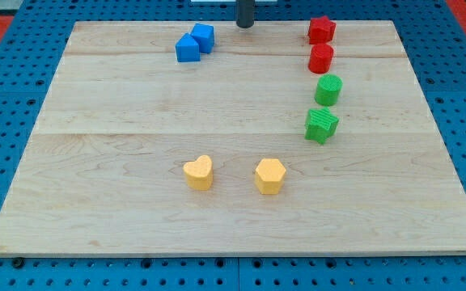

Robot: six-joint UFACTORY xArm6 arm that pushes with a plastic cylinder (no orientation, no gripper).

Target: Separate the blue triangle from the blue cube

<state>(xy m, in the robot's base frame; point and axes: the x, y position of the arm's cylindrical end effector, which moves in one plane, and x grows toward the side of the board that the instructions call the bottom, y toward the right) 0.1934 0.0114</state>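
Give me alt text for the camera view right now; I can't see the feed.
Two blue blocks, the blue triangle and blue cube, sit touching near the top edge of the wooden board, with my tip to their right, apart from them. Two red and two green blocks form a column at right; two yellow blocks sit lower centre.

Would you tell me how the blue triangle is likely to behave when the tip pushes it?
The blue triangle looks small, rigid and flat-based, so it will probably slide rather than roll. It touches the blue cube, so that may drag along. My tip sits to the cube's right.
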